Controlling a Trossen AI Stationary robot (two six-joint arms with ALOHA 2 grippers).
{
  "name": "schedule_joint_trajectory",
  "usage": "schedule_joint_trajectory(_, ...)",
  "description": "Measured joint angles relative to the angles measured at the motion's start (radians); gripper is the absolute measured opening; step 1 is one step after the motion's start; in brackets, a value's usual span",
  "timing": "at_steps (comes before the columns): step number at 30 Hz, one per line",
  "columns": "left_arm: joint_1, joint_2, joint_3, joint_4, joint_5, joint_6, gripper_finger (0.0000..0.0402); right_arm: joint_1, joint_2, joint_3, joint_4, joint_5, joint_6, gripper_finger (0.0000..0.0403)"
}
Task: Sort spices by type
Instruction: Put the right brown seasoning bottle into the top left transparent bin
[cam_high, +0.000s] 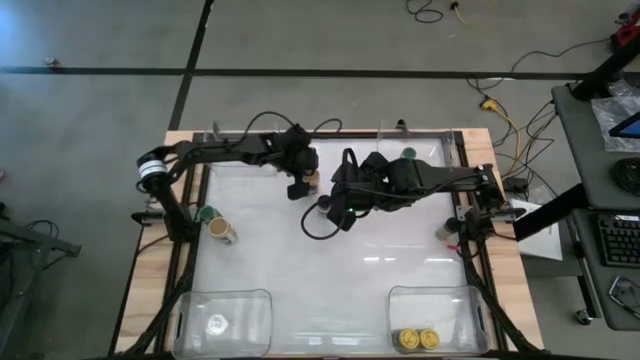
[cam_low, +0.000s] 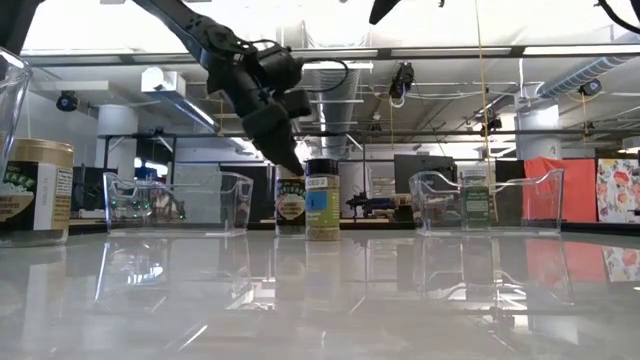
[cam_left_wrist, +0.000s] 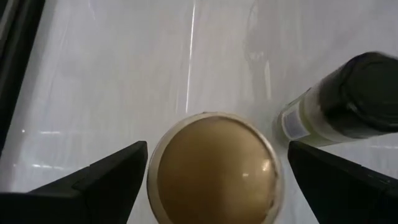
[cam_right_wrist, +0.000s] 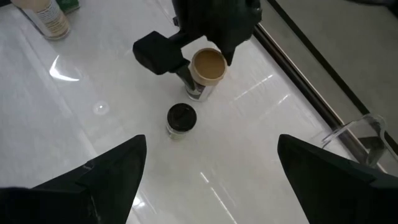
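A tan-lidded spice jar stands upright on the white table near its far middle. My left gripper is open and comes down over it, one finger on each side of the lid. A black-lidded jar stands just beside it. My right gripper is open and hovers above the table, to the right of that pair, touching nothing. Another tan-lidded jar and a green-lidded jar sit at the table's left. Two yellow lids lie in the near right tub. A dark-lidded jar stands at the right edge. My left gripper comes at the tan-lidded jar from above, its fingers standing on either side of the lid. A thin gap shows at lid height. Whether they touch the jar lower down, I cannot tell. The jar stands upright on the table.
Clear plastic tubs sit at the near left, near right and along the far edge. A green-lidded jar is at the far right. The table frame's rails bound both sides. The middle of the table is bare.
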Motion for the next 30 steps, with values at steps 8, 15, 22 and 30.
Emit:
schedule_joint_trajectory(8,0.0,0.029,0.0,-0.006,-0.013,-0.043,0.035,0.0,0.0,0.0,0.0,0.0,0.011,0.0354)
schedule_joint_trajectory(15,0.0,0.025,0.0,-0.027,-0.017,-0.065,0.0268,0.0,0.001,0.0,0.0,0.004,0.015,0.0354)
schedule_joint_trajectory(22,0.0,-0.112,-0.002,-0.179,-0.005,-0.114,0.0258,-0.002,0.001,0.002,-0.005,0.006,0.015,0.0341)
schedule_joint_trajectory(30,0.016,-0.446,-0.002,-0.363,-0.013,-0.049,0.0258,-0.005,-0.008,0.002,0.003,0.04,0.025,0.0312)
